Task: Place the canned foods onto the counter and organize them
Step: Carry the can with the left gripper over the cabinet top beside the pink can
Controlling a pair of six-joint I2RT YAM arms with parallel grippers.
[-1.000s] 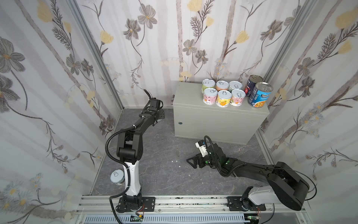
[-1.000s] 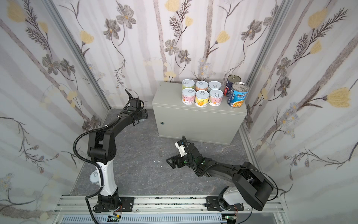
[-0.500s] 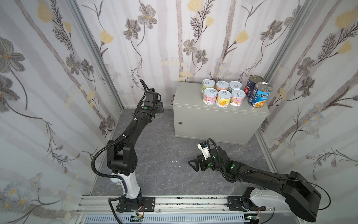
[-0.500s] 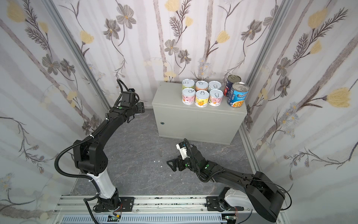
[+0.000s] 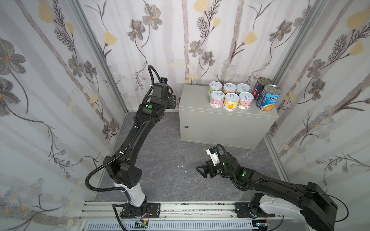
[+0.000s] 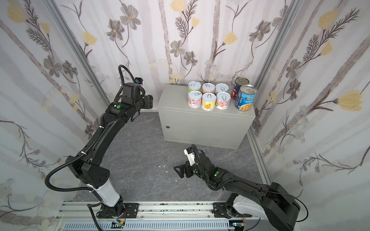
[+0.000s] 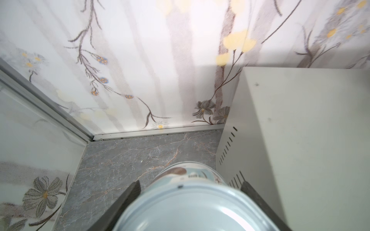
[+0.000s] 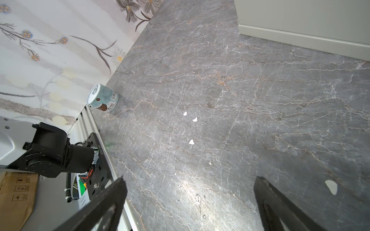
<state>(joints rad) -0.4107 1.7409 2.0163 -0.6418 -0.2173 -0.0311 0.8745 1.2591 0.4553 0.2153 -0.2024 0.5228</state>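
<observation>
Black arms (image 5: 134,138) (white bases (image 5: 134,195), corrugated cables (image 5: 86,181))

Eight short cans (image 5: 216,99); two tall cans (image 5: 268,98); one counter (image 5: 220,124); two robot arms (image 5: 136,136).

Left hand (image 7: 190,190) clenched, right hand (image 8: 190,184) splayed

The teal can (image 7: 192,202) is blurred and cut off by the left wrist view's edge; in both top views the left arm (image 5: 158,100) hides it. The navy-and-red can (image 5: 263,81), at eleven o'clock from the blue soup can (image 5: 269,98), is half hidden behind it.
</observation>
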